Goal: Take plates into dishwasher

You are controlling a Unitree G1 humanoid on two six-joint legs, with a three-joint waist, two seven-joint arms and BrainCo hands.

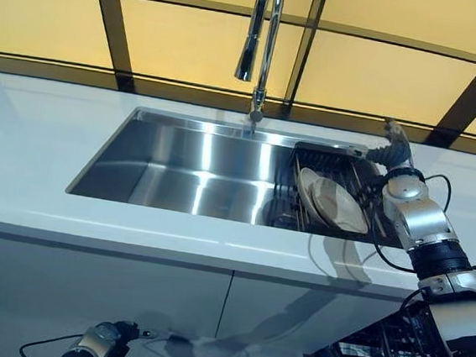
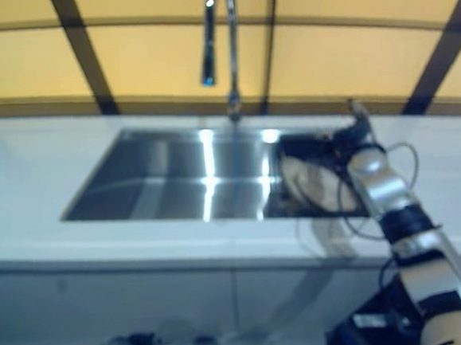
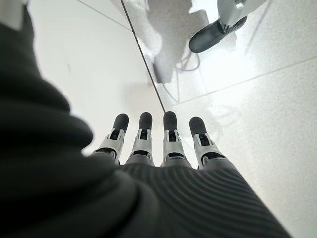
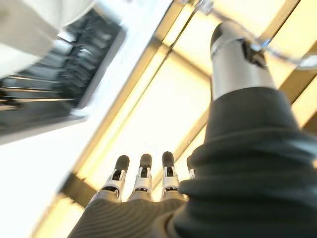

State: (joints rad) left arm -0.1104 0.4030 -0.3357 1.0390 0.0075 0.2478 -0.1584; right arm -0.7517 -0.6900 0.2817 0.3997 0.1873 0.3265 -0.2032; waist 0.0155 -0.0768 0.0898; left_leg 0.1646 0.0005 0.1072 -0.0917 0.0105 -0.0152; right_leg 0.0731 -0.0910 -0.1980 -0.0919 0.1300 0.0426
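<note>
Two or three beige plates (image 1: 337,203) stand on edge in a black wire rack (image 1: 325,148) in the right end of the steel sink (image 1: 179,173). My right hand (image 1: 395,146) is raised over the rack's far right corner, just past the plates and not touching them. In the right wrist view its fingers (image 4: 143,178) are straight and hold nothing, with a plate (image 4: 25,34) and the rack (image 4: 74,54) off to one side. My left hand (image 1: 102,343) hangs low in front of the cabinet, its fingers (image 3: 168,148) straight over the floor.
A tall chrome faucet (image 1: 264,38) rises behind the middle of the sink. White counter (image 1: 38,151) surrounds the sink, with white cabinet doors below. A dark wire dishwasher rack (image 1: 398,354) shows at the lower right, under my right arm. Yellow window panels fill the back.
</note>
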